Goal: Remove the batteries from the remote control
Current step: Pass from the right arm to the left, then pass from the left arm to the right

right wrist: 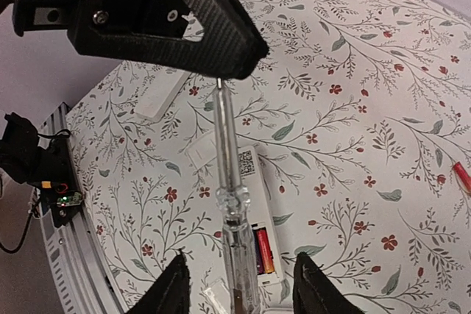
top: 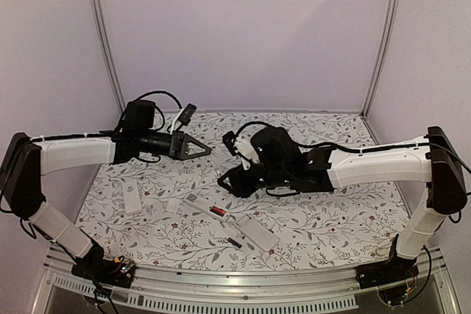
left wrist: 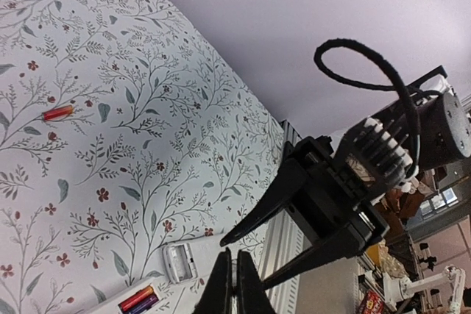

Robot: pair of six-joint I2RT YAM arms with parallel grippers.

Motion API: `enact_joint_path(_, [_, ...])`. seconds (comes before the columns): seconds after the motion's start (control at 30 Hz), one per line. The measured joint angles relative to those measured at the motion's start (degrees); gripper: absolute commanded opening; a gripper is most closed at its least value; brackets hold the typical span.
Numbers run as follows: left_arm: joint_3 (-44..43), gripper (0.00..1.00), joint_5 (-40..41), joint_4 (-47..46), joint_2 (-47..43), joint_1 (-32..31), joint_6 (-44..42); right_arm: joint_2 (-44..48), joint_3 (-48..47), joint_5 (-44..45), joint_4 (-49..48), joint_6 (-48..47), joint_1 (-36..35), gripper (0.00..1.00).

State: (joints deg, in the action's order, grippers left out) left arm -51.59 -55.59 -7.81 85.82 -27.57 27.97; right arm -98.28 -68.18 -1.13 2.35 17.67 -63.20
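Top external view: a white slab (top: 131, 200) lies on the flowered tabletop (top: 331, 211), well to the left of the open remote (top: 200, 201). Behind the remote, the left gripper (top: 208, 151) reaches in with its jaws drawn together to a point. Its own wrist view shows only a hairline slit between them. The thin metal shaft of a clear-handled tool (right wrist: 224, 159) ends right at that point, but it is not possible to tell whether the jaws pinch it.

The remote lies with its battery compartment uncovered. Two batteries (right wrist: 263, 249) sit side by side inside it, a red one and a second close against it.

Over the remote, the right gripper (right wrist: 246, 273) has its jaws spread wide on either side of the tool's handle. The right wrist view shows a clear gap on both sides. A second white slab (top: 257, 232) lies just beside the remote's right end.

A loose red battery (right wrist: 462, 178) rests alone on the tabletop, well apart from the remote, at the right edge of the right wrist view.
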Motion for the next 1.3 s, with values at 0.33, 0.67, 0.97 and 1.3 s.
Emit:
enact_joint_path(0.33, [6.93,0.00,7.08,-6.78,-9.40,4.26,10.97,6.40,9.03,6.51,-8.96,6.16,-0.11,0.92])
enact_joint_path(0.67, [16.20,0.00,12.04,-22.67,-20.20,5.07,22.29,12.09,16.79,4.74,-29.07,16.20,0.79,0.96])
enact_joint_path(0.97, [21.97,0.00,15.37,-34.67,-26.58,1.22,25.64,10.14,15.30,-1.27,-36.79,18.32,0.98,0.93])
enact_joint_path(1.3, [23.76,0.00,18.82,-42.62,-27.04,-2.36,26.51,6.36,12.11,-8.13,-41.24,18.34,0.98,0.73])
